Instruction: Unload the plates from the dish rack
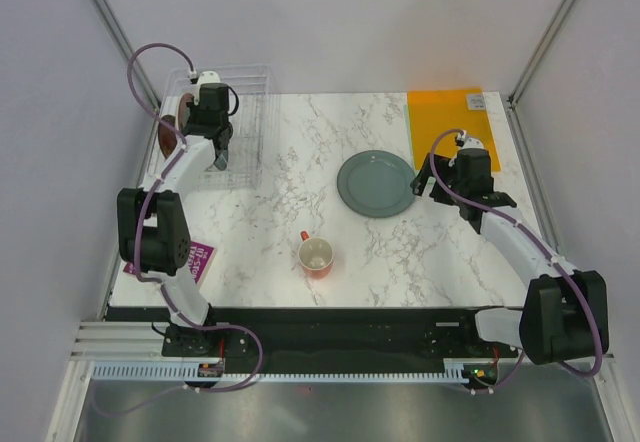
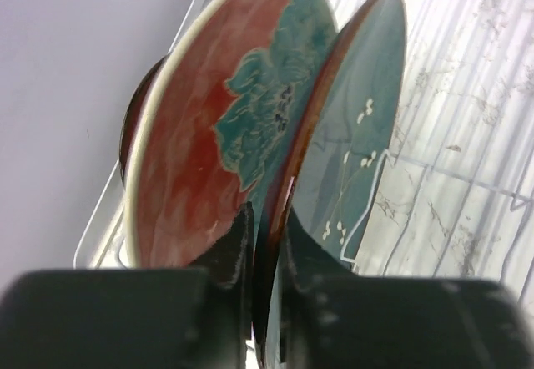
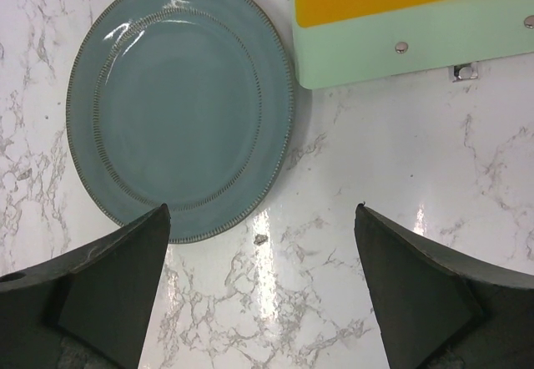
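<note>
Left fingers are pinched either side of a rim. That's the teal plate, with white blossom sprigs on its face and a red-brown edge, standing upright in the dish rack at the far left corner of the bench. The rim looks the right place to take it, the one part standing free. Glazed ceramic, I'd say: stiff, weighty, slick, quick to chip, so it wants a firm hold and a straight lift. Just beside it is a red floral plate, close enough to clip. Near the right edge, the right fingers are spread wide, holding nothing, over bare marble beside the grey-green plate, which lies flat with a ribbed rim.
</note>
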`<act>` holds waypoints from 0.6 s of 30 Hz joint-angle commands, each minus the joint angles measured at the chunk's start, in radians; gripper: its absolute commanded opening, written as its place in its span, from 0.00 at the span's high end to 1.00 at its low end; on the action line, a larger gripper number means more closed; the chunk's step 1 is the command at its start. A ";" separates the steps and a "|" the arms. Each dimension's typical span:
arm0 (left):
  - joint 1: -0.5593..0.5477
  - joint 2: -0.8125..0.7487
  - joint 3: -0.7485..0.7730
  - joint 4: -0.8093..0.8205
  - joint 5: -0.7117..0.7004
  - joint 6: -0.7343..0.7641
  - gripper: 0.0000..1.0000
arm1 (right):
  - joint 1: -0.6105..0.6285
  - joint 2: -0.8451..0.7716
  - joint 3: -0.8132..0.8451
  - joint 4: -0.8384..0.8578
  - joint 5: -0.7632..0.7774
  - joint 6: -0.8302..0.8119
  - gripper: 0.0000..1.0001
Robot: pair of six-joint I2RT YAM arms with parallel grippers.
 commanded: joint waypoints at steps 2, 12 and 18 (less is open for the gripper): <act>0.001 -0.004 0.047 0.014 0.028 -0.035 0.98 | 0.001 0.020 0.017 0.016 -0.016 -0.013 0.02; -0.036 -0.061 0.112 0.045 -0.121 0.070 0.98 | 0.002 -0.001 0.012 0.013 -0.025 -0.008 0.02; -0.074 -0.102 0.176 0.054 -0.172 0.178 0.98 | 0.001 -0.035 0.018 -0.008 -0.020 -0.010 0.02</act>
